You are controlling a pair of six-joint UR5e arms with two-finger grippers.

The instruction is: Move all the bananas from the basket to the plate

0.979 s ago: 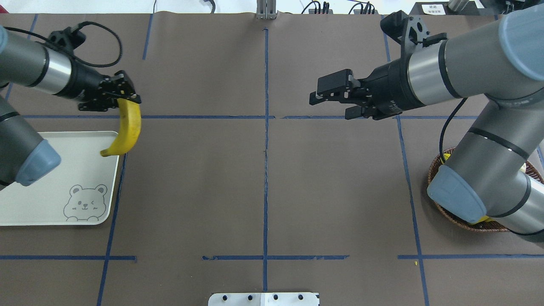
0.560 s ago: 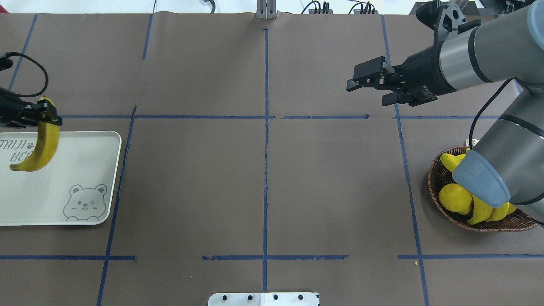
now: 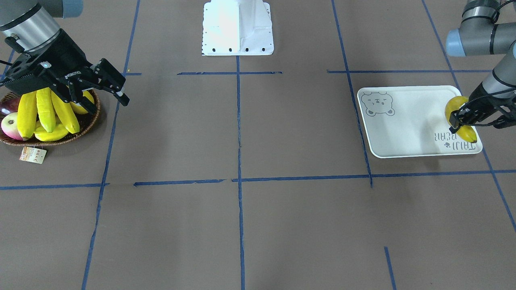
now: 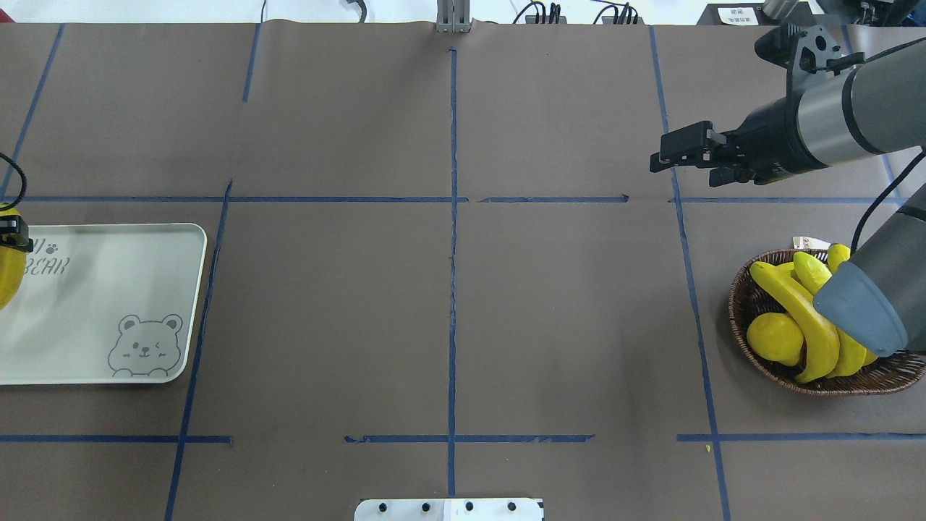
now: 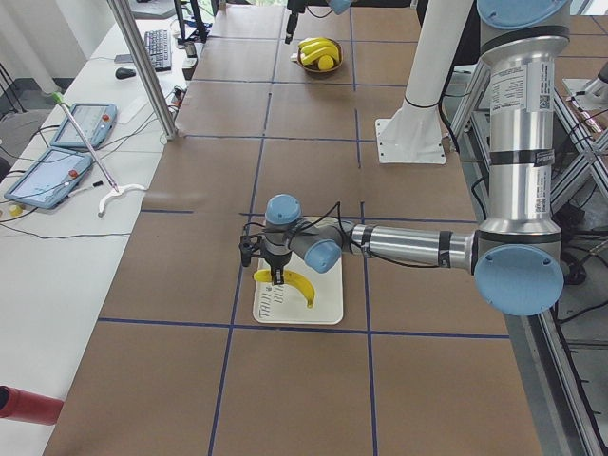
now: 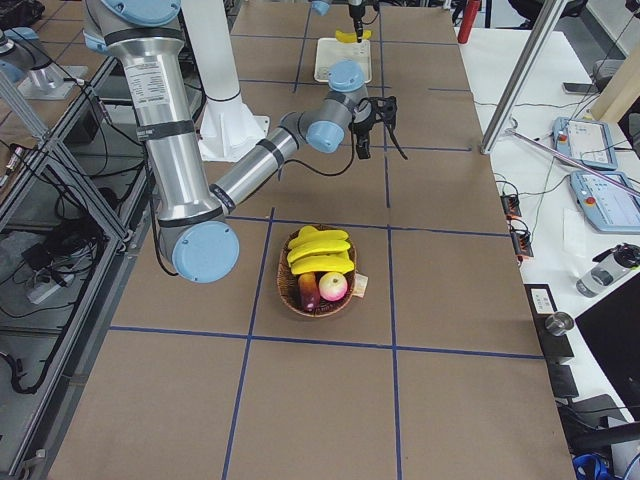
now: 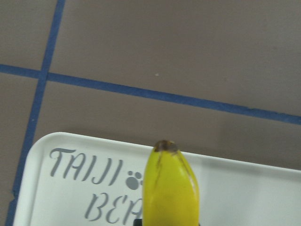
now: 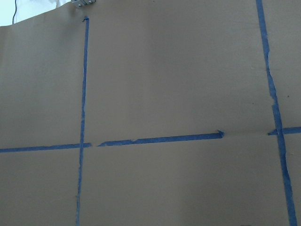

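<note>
My left gripper [image 3: 464,121] is shut on a deep yellow banana [image 3: 456,108] and holds it over the lettered end of the white bear plate [image 3: 411,125]. In the overhead view that banana [image 4: 7,278] and gripper [image 4: 13,237] are at the left edge, over the plate [image 4: 108,289]. The left wrist view shows the banana's tip [image 7: 170,183] above the plate [image 7: 244,188]. My right gripper [image 4: 684,165] is open and empty, raised beyond the wicker basket [image 4: 745,340]. Several bananas [image 4: 803,311] lie in the basket [image 3: 86,125], also seen from the front [image 3: 44,108].
A round lemon [image 4: 774,336] and a pink-yellow fruit [image 3: 10,125] share the basket. Its paper tag [image 3: 33,155] lies on the table beside it. The white robot base [image 3: 238,28] stands at the near middle edge. Blue tape lines cross the brown table cover.
My left arm has carried the banana leftward, from the plate's inner corner to its far lettered end. My right gripper has drawn back to the right, still open, uncovering the basket.
</note>
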